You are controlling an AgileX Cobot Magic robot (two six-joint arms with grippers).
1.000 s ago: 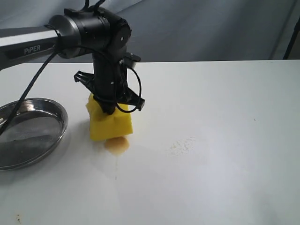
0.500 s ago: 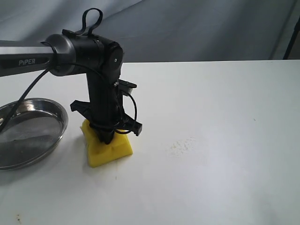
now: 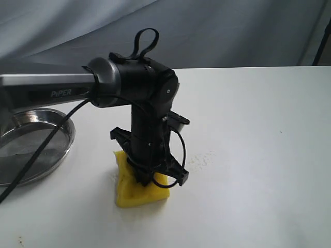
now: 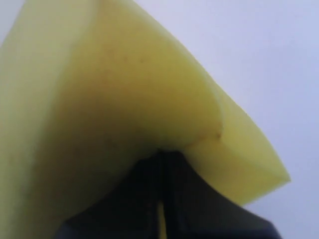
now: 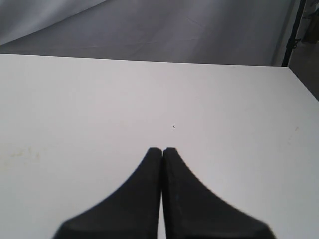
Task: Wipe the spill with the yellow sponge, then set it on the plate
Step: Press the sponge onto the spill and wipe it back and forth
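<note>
My left gripper [image 3: 146,181] is shut on the yellow sponge [image 3: 135,190] and presses it squashed against the white table near the front. In the left wrist view the sponge [image 4: 124,99] fills most of the picture, pinched between the dark fingers [image 4: 144,199]. No amber spill shows anywhere on the table; its spot is hidden or gone. The steel plate [image 3: 57,150] lies at the left edge, partly behind the arm, with nothing on it. My right gripper [image 5: 162,151] is shut over bare table and does not appear in the exterior view.
A faint whitish speckled residue patch [image 3: 202,159] lies just right of the sponge. The left arm's long link [image 3: 46,93] and its cable [image 3: 36,163] cross above the plate. Grey cloth hangs behind the table.
My left gripper dragged the sponge toward the front and then to the right across the table. The amber puddle seen a second ago no longer shows.
</note>
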